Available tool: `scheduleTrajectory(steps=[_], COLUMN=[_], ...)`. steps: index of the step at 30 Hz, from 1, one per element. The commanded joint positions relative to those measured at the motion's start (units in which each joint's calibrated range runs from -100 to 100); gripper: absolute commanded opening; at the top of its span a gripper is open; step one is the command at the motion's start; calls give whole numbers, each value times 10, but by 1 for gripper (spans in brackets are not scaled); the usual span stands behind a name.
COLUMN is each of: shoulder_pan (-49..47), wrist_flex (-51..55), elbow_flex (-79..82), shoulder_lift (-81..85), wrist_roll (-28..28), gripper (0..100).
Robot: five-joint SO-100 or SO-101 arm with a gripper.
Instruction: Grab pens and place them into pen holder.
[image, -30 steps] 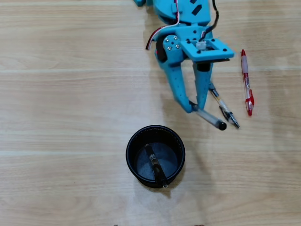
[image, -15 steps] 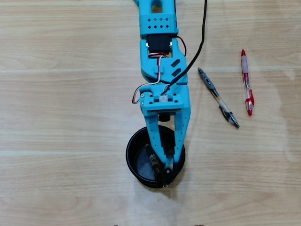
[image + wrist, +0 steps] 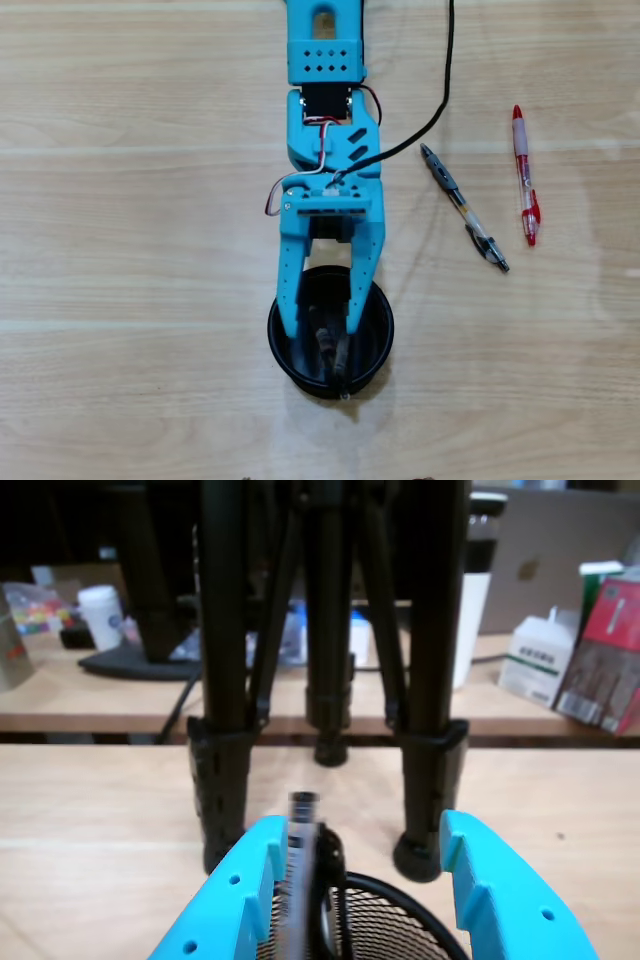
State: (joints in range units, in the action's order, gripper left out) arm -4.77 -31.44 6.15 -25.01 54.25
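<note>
Pale wood-grain tabletop fills my overhead view, and the same surface runs under the wrist camera. Nearest the lens in my wrist view, the blue gripper stands with its two fingers spread apart, gripping nothing that I can make out. Between and just below them I see the rim of the black mesh pen holder, with a blurred pen standing upright close to the left finger. Farther back in that view, black tripod legs rise from the table, and beyond them sits a cluttered desk with boxes.

From overhead, my gripper reaches down over the pen holder, fingertips above its opening, one on each side of the pens. Two dark pens lean inside the cup, side by side; I cannot tell whether a finger touches them. Well to the right of the cup, the clear pen with grey sleeve lies diagonally on the table, and just beside it the red-and-white pen lies nearly vertical, apart from it.
</note>
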Motion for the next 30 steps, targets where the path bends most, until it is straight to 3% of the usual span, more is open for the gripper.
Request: scheduleTrajectory(steps=[1,8,11,15,17,19,30], shoulder_pan=[-7,-106,-168,-240,-252,-260,-247], wrist_flex=[67,591,720,730,737,739,835], elbow_flex=[5,56,116,178,172,157,111], shoulder_lift=[126,390,415,342,287,242,171], wrist_roll=[-32,-174,-208,-206,-176,-148,-143], gripper=[18,18,18,19,22,25,28])
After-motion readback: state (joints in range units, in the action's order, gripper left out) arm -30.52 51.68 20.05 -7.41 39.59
